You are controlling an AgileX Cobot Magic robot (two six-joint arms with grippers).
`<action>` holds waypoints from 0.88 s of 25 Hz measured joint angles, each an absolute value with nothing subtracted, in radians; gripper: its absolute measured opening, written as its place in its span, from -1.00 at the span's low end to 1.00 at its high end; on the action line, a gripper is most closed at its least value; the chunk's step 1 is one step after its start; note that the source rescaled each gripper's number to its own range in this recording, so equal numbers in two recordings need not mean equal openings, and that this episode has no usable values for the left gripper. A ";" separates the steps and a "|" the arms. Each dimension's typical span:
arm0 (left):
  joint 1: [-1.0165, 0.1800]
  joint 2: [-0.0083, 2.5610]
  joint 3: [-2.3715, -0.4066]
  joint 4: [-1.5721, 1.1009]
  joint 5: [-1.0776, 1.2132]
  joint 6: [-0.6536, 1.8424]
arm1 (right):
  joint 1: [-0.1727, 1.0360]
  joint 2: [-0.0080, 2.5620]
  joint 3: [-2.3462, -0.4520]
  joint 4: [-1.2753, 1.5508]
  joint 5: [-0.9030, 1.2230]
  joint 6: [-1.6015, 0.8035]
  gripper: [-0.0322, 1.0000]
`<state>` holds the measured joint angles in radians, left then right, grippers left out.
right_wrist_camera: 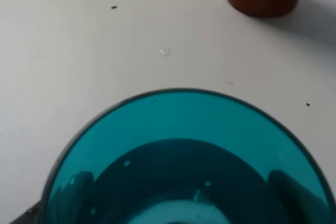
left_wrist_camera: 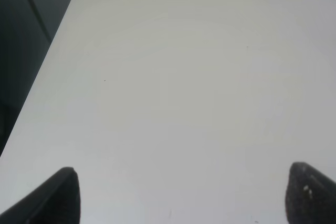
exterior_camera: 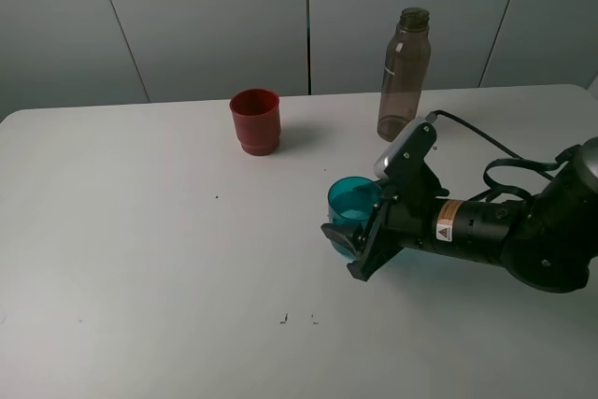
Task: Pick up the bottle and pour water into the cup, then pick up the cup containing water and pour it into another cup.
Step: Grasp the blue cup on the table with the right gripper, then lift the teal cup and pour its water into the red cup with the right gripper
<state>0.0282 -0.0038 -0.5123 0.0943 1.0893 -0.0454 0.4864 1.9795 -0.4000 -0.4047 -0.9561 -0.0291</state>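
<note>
One white table, with one grey bottle upright at the back right. Two cups: the teal cup sits in front of the bottle, clamped between the right gripper's fingers; the red cup stands well apart, back centre. The left gripper hangs over the table, fingers wide apart.

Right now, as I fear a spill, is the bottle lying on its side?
No, the bottle stands upright on the table, beyond the teal cup.
</note>
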 joint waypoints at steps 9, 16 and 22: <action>0.028 -0.004 -0.512 0.094 1.089 -0.045 | 0.486 1.977 -0.400 -0.403 -0.952 -0.031 -0.63; 0.028 -0.004 -0.512 0.094 1.089 -0.045 | 0.486 1.953 -0.400 -0.403 -0.926 -0.035 -0.63; 0.028 -0.004 -0.512 0.094 1.089 -0.045 | 0.486 1.879 -0.409 -0.403 -0.859 0.000 -0.63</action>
<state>0.0282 -0.0038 -0.5123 0.0943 1.0893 -0.0454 0.4864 1.8793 -0.4086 -0.4031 -0.8586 0.0000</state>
